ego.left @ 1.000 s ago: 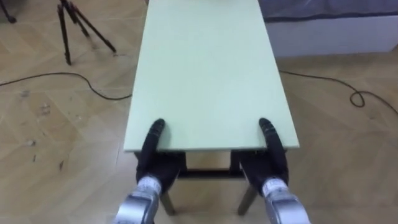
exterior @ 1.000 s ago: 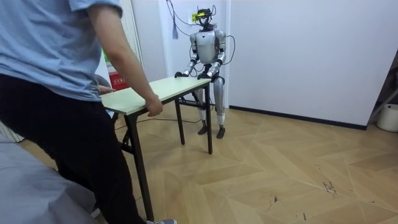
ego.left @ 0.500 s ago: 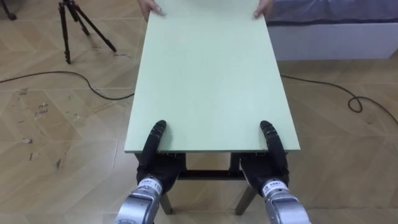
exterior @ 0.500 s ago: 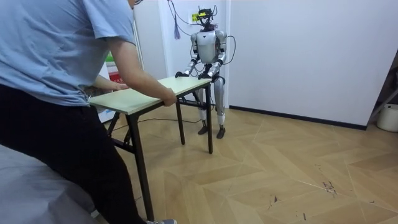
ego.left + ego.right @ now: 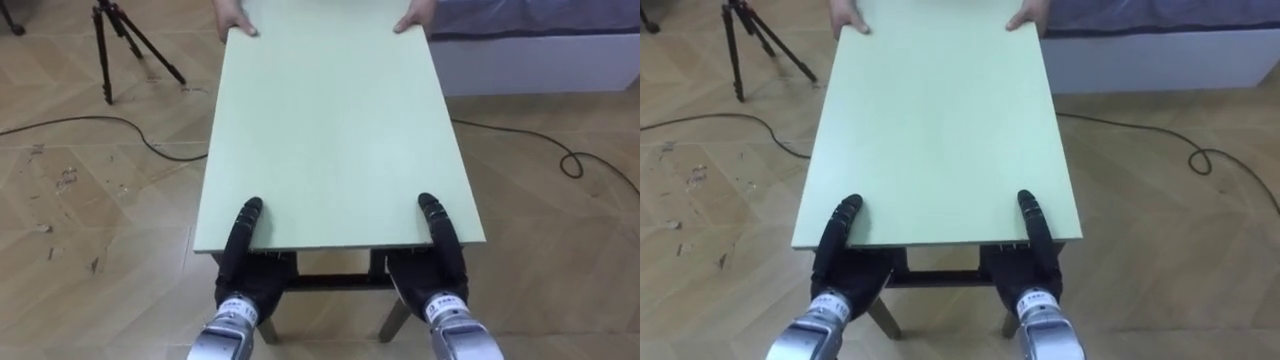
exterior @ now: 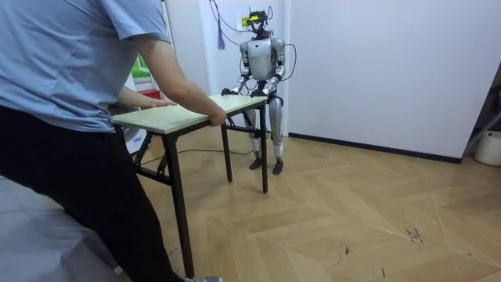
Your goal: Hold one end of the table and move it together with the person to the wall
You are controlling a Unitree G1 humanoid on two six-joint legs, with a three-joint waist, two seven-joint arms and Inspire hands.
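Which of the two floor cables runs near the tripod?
The cable on the robot's left, curving past the tripod; the other cable lies right of the table.

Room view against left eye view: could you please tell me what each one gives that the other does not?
Room view: the person leaning at the table, and its legs. Left eye view: a tripod, a floor cable, and the left hand and right hand with thumbs over the near edge. Both: the table held at both ends.
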